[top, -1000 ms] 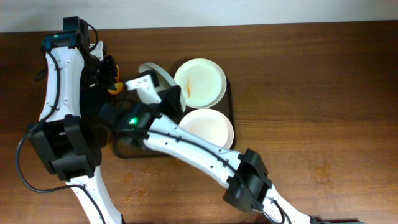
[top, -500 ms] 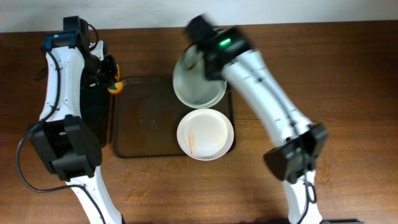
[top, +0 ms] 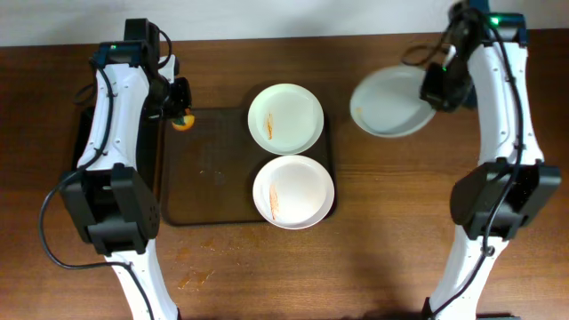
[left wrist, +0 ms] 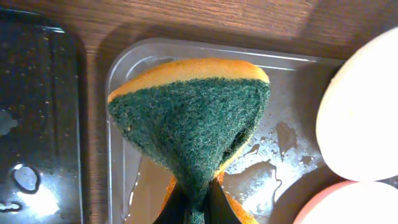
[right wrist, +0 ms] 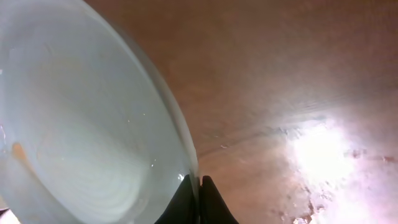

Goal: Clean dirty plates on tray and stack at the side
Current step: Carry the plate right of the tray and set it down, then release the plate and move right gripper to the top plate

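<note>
Two white plates with orange smears sit on the dark tray (top: 204,191): one at the back (top: 285,117), one at the front (top: 293,191). My right gripper (top: 437,93) is shut on the rim of a third white plate (top: 391,103) and holds it over the table to the right of the tray; the plate fills the left of the right wrist view (right wrist: 81,124). My left gripper (top: 180,120) is shut on a green and orange sponge (left wrist: 193,124) above the tray's back left corner (left wrist: 124,68).
A black pad (top: 84,142) lies left of the tray under the left arm. Bare wooden table (top: 427,222) stretches to the right and front.
My right arm swung from over the tray to the far right, carrying the third plate with it. My left gripper shifted slightly right with the sponge.
</note>
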`<action>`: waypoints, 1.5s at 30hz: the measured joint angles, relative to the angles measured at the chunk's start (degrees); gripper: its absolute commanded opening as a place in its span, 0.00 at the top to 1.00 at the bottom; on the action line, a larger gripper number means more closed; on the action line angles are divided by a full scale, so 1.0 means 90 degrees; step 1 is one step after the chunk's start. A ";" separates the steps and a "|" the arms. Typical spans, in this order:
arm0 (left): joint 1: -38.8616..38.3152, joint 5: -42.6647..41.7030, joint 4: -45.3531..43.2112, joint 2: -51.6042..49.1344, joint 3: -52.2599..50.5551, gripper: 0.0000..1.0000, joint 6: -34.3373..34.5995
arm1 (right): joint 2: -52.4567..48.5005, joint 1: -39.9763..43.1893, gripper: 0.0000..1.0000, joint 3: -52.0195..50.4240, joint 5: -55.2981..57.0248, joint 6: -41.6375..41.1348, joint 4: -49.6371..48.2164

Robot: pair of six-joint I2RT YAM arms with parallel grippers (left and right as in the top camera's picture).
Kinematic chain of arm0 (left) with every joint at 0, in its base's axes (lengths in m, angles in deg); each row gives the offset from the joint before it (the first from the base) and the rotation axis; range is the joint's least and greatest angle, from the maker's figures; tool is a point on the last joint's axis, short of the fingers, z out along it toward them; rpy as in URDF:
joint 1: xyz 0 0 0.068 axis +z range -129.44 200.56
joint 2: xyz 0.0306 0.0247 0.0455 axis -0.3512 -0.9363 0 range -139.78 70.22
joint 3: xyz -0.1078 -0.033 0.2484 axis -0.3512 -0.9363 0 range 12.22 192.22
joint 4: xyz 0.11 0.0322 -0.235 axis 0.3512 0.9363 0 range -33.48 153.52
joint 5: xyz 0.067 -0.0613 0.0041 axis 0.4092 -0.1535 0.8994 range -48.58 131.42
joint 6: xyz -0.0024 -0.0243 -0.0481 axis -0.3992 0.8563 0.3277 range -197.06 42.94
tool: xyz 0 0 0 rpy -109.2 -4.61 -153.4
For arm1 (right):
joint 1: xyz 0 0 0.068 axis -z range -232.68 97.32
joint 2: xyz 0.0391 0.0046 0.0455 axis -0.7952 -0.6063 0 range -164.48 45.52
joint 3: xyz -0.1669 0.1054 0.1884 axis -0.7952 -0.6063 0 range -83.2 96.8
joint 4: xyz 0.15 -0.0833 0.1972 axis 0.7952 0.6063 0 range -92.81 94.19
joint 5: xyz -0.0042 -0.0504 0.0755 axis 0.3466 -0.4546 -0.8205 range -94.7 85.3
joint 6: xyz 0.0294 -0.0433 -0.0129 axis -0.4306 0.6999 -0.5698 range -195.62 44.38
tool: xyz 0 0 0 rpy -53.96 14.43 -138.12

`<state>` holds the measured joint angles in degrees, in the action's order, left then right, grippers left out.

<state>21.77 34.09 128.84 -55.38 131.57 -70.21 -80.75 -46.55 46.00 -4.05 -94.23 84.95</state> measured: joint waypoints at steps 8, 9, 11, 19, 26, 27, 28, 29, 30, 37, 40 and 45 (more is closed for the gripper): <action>0.0010 0.0039 -0.0070 0.0000 0.0000 0.99 0.0000 | 0.0000 0.0386 0.96 -0.1885 -0.0068 0.0124 -0.0901; 0.0010 0.0039 -0.0068 0.0000 0.0000 0.99 -0.0002 | 0.0000 0.0386 0.96 -0.2089 -0.0083 0.0124 -0.0998; 0.0010 0.0039 -0.0068 0.0000 -0.0002 0.99 0.0000 | 0.0000 0.0386 0.96 -0.2429 -0.0112 0.0134 -0.1144; 0.0010 0.0039 -0.0068 0.0000 0.0000 0.99 0.0000 | 0.0000 0.0423 0.74 -0.3024 -0.0075 0.0155 -0.1239; 0.0010 0.0039 -0.0068 0.0000 -0.0002 0.99 0.0000 | 0.0000 0.0500 0.39 -0.3050 0.0063 0.0204 -0.1105; 0.0010 0.0039 -0.0068 0.0000 0.0000 0.99 0.0000 | 0.0000 0.0500 0.39 -0.3048 0.0056 0.0240 -0.1064; 0.0010 0.0039 -0.0068 0.0000 0.0000 0.99 0.0000 | 0.0000 0.0500 0.39 -0.3048 0.0005 0.0284 -0.1001; 0.0010 0.0039 -0.0068 0.0000 0.0000 0.99 -0.0002 | 0.0002 0.0500 0.39 -0.3024 -0.0168 0.0389 -0.0918; 0.0010 0.0039 -0.0068 0.0000 -0.0002 0.99 0.0000 | 0.0029 0.0498 0.39 -0.3004 -0.0527 0.0617 -0.0906; -0.0044 0.0041 0.0155 0.0000 -0.0002 0.99 0.0000 | 0.0957 -0.0175 0.35 -0.2992 -0.2276 0.1894 -0.0474; -0.0155 0.0041 0.0214 0.0000 -0.0002 0.99 0.0000 | 0.1161 -0.0840 0.38 -0.2994 -0.2497 0.1936 -0.0544; -0.0299 0.0041 0.0223 0.0000 -0.0002 0.99 0.0000 | 0.1175 -0.1863 0.45 -0.4017 -0.2295 0.1299 -0.1494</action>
<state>19.08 34.46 130.85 -55.38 131.55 -70.21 -70.18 -63.31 9.85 -24.71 -82.54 71.51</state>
